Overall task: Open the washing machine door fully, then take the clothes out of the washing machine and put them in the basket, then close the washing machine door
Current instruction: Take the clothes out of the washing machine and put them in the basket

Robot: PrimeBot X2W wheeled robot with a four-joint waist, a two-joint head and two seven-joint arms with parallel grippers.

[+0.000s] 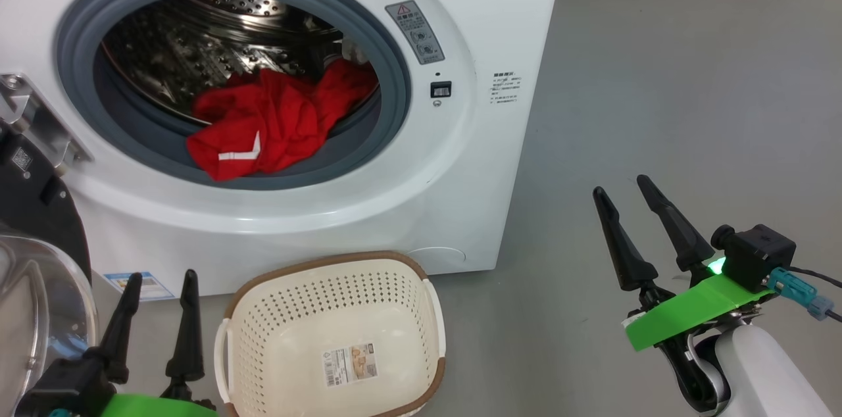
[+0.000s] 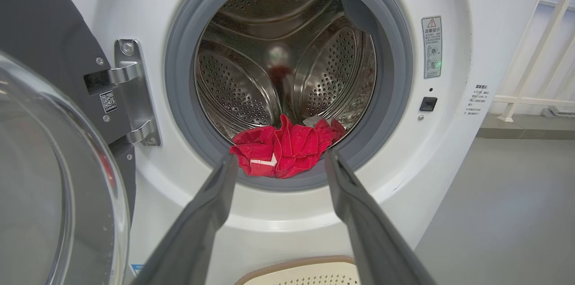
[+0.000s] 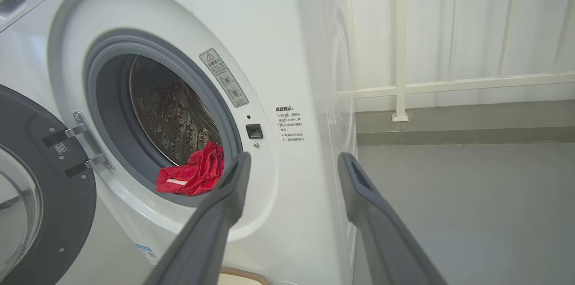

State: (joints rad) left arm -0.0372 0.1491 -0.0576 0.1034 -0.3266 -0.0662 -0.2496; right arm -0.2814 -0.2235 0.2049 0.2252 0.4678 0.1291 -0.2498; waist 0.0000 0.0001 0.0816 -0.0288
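The white washing machine [image 1: 500, 22] stands in front of me with its door [image 1: 29, 206] swung wide open to the left; the glass bowl window [image 2: 49, 195] faces outward. Red clothes [image 1: 270, 124] with a white stripe lie at the drum's front lip, spilling onto the grey rubber ring [image 2: 179, 109]. The cream basket [image 1: 335, 335] sits empty on the floor below the opening. My left gripper [image 1: 161, 279] is open, low left beside the basket, its fingers pointing at the clothes [image 2: 285, 150]. My right gripper [image 1: 621, 183] is open off to the machine's right, apart from everything.
Grey floor [image 1: 691, 108] spreads to the right of the machine. A white railing [image 3: 400, 51] runs along the wall behind the machine's right side. A blue label [image 1: 141, 285] is stuck low on the machine's front.
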